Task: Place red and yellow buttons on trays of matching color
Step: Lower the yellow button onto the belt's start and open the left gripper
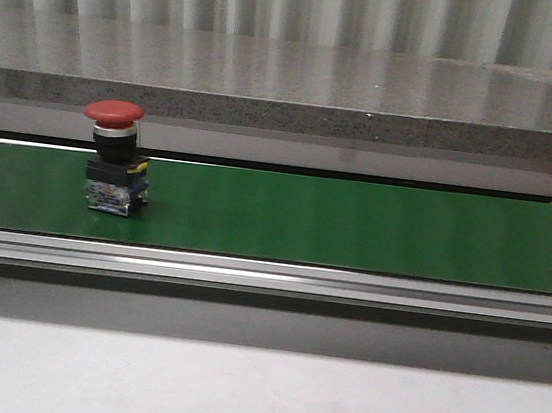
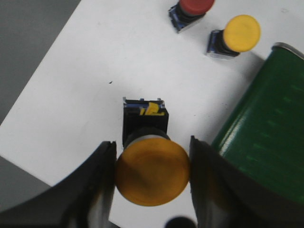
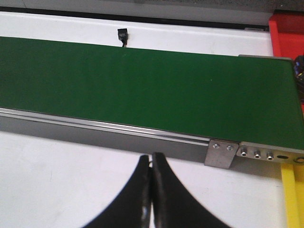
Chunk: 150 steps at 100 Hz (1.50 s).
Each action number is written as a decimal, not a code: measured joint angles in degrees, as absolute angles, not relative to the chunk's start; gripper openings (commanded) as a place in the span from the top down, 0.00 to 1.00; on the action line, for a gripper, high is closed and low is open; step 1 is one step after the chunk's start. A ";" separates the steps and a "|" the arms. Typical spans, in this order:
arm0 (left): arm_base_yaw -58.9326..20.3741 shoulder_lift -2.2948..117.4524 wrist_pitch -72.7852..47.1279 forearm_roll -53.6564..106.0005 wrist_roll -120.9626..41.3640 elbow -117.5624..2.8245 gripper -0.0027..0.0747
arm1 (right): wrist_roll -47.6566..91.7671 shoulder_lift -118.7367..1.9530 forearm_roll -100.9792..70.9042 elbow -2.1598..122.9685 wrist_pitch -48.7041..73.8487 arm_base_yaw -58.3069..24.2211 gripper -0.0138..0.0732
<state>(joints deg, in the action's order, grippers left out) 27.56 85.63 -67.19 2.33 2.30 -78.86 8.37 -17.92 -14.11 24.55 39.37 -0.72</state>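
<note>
The left gripper (image 2: 152, 176) clamps a yellow button (image 2: 152, 172) at lower centre. The right gripper (image 3: 152, 190) is closed on nothing. A red button (image 1: 116, 157) stands left on the green belt (image 1: 354, 226).

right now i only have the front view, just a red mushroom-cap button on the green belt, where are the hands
Observer: The left hand has its fingers against both sides of a yellow mushroom-cap push button, over the white table.
Operator: and the right one
Observer: The right hand is shut and empty, in front of the green conveyor belt.
Operator: any more buttons
Observer: Yes, a second red button and a second yellow button stand on that table by the belt's end.
</note>
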 measured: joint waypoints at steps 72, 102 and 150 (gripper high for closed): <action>8.87 86.04 -67.85 4.44 1.84 -81.33 0.74 | 8.37 -17.92 -14.11 24.55 39.37 -0.72 0.92; 8.78 92.57 -68.27 5.58 1.84 -81.33 0.74 | 8.37 -17.92 -14.11 24.55 39.37 -0.72 0.92; 8.65 96.87 -68.00 6.93 0.74 -81.33 0.30 | 8.37 -17.92 -14.11 24.55 39.37 -0.72 0.92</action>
<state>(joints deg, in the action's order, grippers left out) 8.65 96.87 -68.00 6.93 0.74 -81.33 8.37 -17.92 -14.11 24.55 39.37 -0.72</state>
